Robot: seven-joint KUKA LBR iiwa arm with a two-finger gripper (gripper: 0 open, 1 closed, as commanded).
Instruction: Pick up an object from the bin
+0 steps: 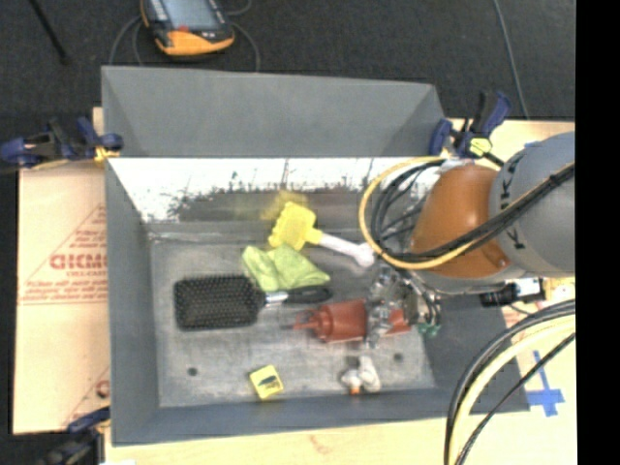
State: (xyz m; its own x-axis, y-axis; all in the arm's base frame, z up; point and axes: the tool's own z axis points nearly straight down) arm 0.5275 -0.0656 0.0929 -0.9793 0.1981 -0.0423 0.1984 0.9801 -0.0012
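Note:
My gripper (pixel 395 305) is low in the right part of the bin, under the arm's orange cover. It sits over the right end of a red bottle-like thing (pixel 334 323) that lies on its side with its narrow end pointing left. The gripper partly hides that right end. Just below it, near the front wall, lies a small white and orange piece (pixel 360 378). A yellow tool head on a white handle (pixel 308 231) lies up and to the left of the gripper, its handle end close to the arm.
A yellow-green cloth (pixel 281 269) lies mid-bin, beside a black hairbrush (pixel 218 301) to its left. A small yellow block (pixel 265 382) rests near the front wall. The arm and its cables cover the bin's right side.

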